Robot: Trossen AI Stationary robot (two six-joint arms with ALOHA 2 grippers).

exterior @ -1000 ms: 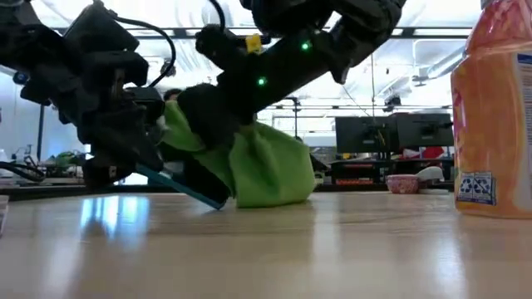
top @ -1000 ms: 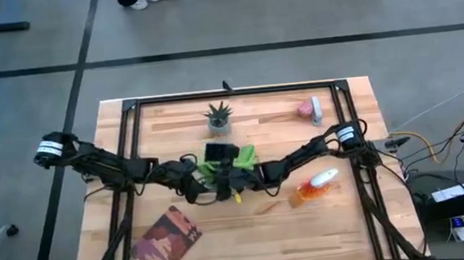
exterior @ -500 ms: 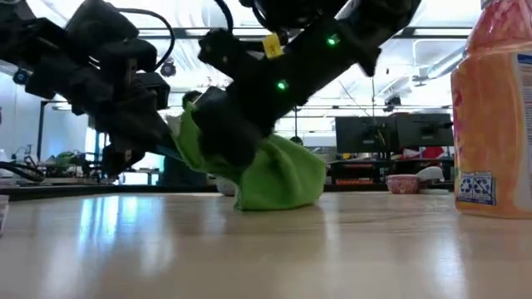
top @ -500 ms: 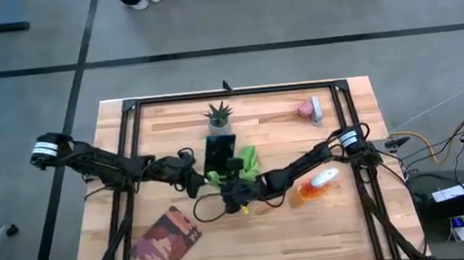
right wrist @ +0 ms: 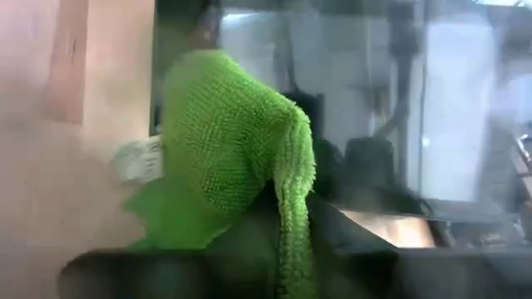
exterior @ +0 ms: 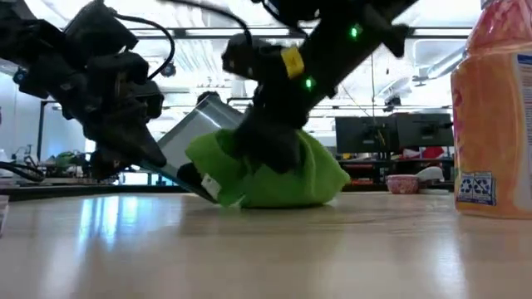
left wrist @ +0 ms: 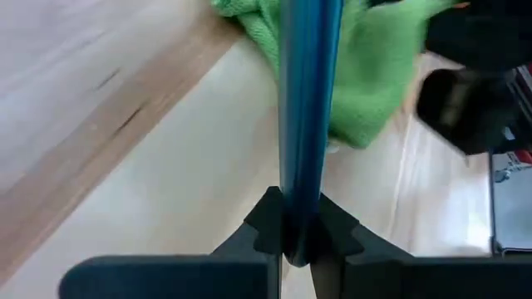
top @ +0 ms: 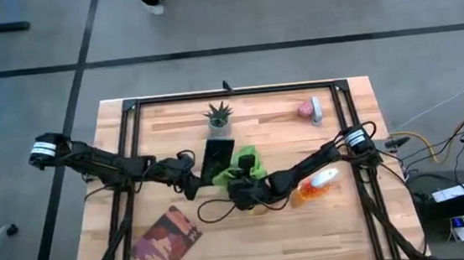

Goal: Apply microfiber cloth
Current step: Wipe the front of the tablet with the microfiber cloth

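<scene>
The lime-green microfiber cloth (top: pixel 248 164) lies bunched against the dark flat tablet (top: pixel 218 160) at mid table, its underside on the wood (exterior: pixel 283 198). The tablet stands tilted, its grey face (exterior: pixel 204 133) leaning up behind the cloth. My left gripper (top: pixel 195 186) is shut on the tablet's edge. My right gripper (top: pixel 239 192) comes from the right and is shut on the cloth, sitting on top of the bunch (exterior: pixel 268 149). My left gripper pinches the tablet's thin blue edge (left wrist: pixel 299 218) between its two fingers, coming slanting down from the table's left. The tablet slants, with its lower part down by the table next to the cloth. My right gripper pinches a raised fold of the cloth (right wrist: pixel 293 218) between its two fingers, slanting down from the right. The rest of the cloth spreads below, resting on the table and against the tablet.
An orange spray bottle (top: pixel 314 186) lies right of the cloth. A small potted plant (top: pixel 219 117) stands behind the tablet, a patterned book (top: pixel 168 241) lies near the front left, and a pink and white thing (top: pixel 310 109) sits far right. Black frame rails (top: pixel 125 156) border the table.
My right gripper has gone toward the table's near edge and down, dragging the cloth along the tablet and onto the wood. The cloth bunch now sits lower and farther right. The tablet in my left gripper has tipped, showing more of its face.
</scene>
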